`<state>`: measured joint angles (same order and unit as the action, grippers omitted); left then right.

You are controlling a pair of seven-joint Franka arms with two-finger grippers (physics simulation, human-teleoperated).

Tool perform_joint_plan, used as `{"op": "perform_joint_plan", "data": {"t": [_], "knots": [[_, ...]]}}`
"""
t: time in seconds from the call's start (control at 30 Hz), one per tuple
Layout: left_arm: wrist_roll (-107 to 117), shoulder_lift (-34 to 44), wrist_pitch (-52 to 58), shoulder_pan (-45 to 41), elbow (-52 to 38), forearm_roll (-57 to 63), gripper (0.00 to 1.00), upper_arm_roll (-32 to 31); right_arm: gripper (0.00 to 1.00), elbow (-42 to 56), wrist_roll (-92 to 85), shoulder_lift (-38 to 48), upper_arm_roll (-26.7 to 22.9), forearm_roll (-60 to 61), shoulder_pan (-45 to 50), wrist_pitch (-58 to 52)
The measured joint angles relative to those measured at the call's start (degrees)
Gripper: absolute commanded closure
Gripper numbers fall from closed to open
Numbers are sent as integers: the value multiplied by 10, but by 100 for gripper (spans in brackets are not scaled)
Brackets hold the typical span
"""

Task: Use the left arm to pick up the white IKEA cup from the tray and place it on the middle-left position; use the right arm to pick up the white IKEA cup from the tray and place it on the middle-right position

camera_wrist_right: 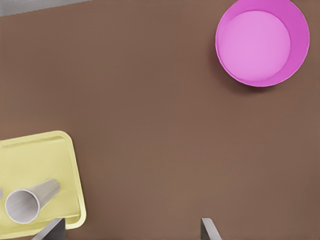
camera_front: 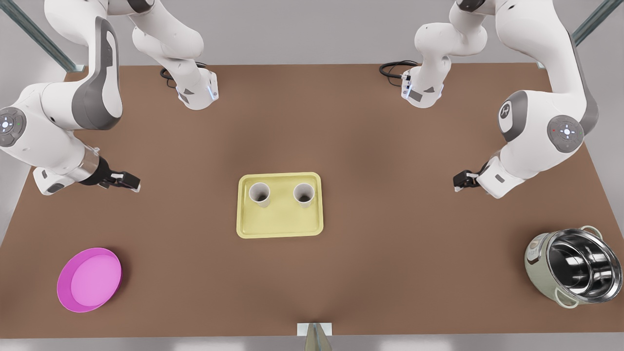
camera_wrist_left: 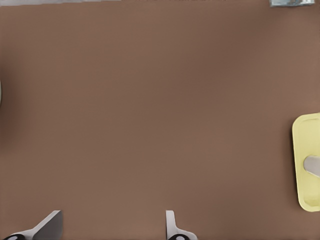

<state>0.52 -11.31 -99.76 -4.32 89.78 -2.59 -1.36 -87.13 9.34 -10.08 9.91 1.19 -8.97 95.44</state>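
Note:
The pale-yellow tray [camera_front: 280, 222] lies mid-table with two white cups standing upright in its far half: one [camera_front: 259, 193] toward the front view's left, the other [camera_front: 303, 193] toward its right. My left gripper [camera_front: 459, 181] hovers open at the front view's right, well away from the tray. Its fingers [camera_wrist_left: 49, 224] frame bare table, with the tray's edge [camera_wrist_left: 306, 145] and a bit of cup [camera_wrist_left: 314, 165] at the side. My right gripper [camera_front: 127, 183] hovers open at the front view's left, fingers [camera_wrist_right: 209, 229] apart. The tray corner [camera_wrist_right: 35, 155] and the nearer cup [camera_wrist_right: 25, 204] lie beside it.
A pink bowl [camera_front: 88, 280] [camera_wrist_right: 262, 42] sits near the front edge at the front view's left. A pale-green cooker with a steel pot [camera_front: 575, 268] stands at the front right. A small pale fixture [camera_front: 314, 334] [camera_wrist_left: 295, 2] marks the table's front edge. Bare brown table surrounds the tray.

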Motion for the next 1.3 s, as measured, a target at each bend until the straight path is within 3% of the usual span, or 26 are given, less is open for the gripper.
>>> {"op": "perform_joint_plan", "data": {"t": [0.13,0.23,0.33,0.57,0.73,0.9,1.3], "knots": [[-4,-3,-5,-6,-1,-1,0,-11,0,1,8,-7,26,-1,14,3],[4,-15,-3,-105,-16,9,0,-16,0,1,2,-9,62,0,47,2],[35,-58,-3,-240,-57,26,0,-19,0,-1,-7,-31,70,1,114,21],[135,-195,-62,-318,-71,23,0,-21,0,-83,-30,-90,73,13,171,131],[205,-249,-137,-347,-72,22,0,-22,0,-149,-41,-99,73,14,172,226],[264,-282,-206,-366,-73,22,0,-22,0,-155,-47,-132,73,14,196,295],[354,-332,-315,-369,-77,28,0,-17,0,-177,-56,-169,69,8,195,368]]}}
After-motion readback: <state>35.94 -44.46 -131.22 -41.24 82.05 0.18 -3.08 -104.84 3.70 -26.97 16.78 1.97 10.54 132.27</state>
